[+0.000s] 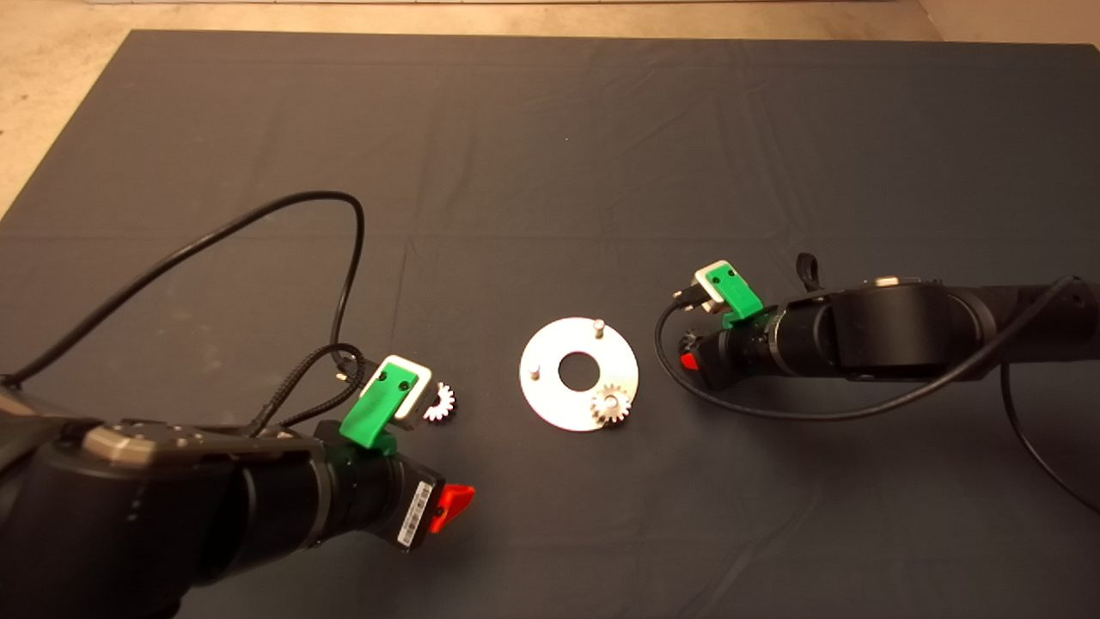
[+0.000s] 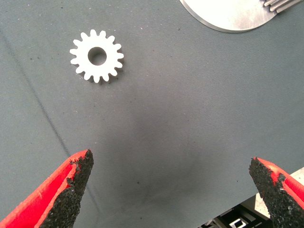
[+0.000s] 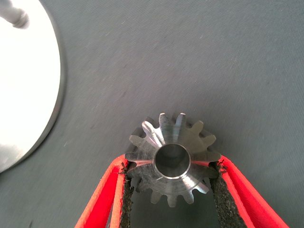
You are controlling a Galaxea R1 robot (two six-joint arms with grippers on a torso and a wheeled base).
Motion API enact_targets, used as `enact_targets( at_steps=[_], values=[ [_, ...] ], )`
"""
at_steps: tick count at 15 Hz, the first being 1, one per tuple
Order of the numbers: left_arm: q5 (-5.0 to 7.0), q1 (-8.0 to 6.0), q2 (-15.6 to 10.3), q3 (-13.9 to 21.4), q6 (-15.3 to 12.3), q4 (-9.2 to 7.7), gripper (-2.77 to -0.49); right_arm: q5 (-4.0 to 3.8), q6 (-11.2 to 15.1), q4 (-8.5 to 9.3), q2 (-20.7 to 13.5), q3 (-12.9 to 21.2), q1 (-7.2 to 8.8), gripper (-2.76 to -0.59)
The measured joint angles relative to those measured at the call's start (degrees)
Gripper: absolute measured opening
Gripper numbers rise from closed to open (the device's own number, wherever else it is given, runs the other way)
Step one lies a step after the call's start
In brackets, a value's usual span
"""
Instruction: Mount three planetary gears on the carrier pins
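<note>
We see the desk covered by a dark mat (image 1: 550, 155), with the flat shiny disc (image 1: 550, 400) lying near its middle. Three carrier pins stand around the disc's central hole. One gear (image 1: 611, 404) already sits on the pin at the disc's near right edge, its teeth reaching just past the rim. The other two pins are bare: one (image 1: 598, 326) at the far side of the disc and one (image 1: 534, 371) at its left side.

Our left end effector (image 2: 171, 187) hovers over bare mat to the left of the disc, its two red fingers (image 2: 71, 185) spread wide with nothing between the black pads. A bright silver gear (image 2: 97, 56) lies flat on the mat just beyond the fingers, apart from them and untouched. In the head view this gear (image 1: 440, 402) shows partly behind the left arm's green mount, between that arm and the disc, not touching the disc. The edge of the disc (image 2: 228, 16) shows in the left wrist view, with a few teeth of the mounted gear at its rim.

Our right end effector (image 3: 172, 190) is just to the right of the disc, above the mat. Its fingers are closed onto a darker steel gear (image 3: 172, 156), the pads pressing its toothed rim on two opposite sides, the bore facing the wrist camera. Beside it we see the disc's rim (image 3: 52, 95) and one bare pin (image 3: 14, 15); the held gear is clear of both.
</note>
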Motion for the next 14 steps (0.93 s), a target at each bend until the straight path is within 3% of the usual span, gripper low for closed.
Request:
enact_targets(
  at_steps=[3, 6, 8, 11, 14],
  values=[
    [0.00, -0.02, -0.2, 0.0, 0.0, 0.04, -0.89, -2.09, 0.1, -0.01, -1.2, 4.2, 1.61, -2.39],
    [0.01, 0.00, -0.3, 0.0, 0.0, 0.04, -0.89, -3.06, 0.2, -0.09, -1.3, 6.4, 5.12, -2.39],
    [0.06, 0.00, -0.8, 0.0, 0.0, 0.04, -0.89, -3.62, 0.3, -0.11, -0.8, 6.3, 6.48, -2.39],
    [0.00, 0.00, -0.7, 0.0, 0.0, 0.09, -0.89, -3.84, 0.3, -0.02, 2.8, 6.0, 6.94, -2.39],
    [0.02, 0.00, -0.9, 0.0, 0.0, 0.11, -0.89, -3.12, 1.3, 0.02, 8.4, 4.0, 6.94, -2.39]
  ],
)
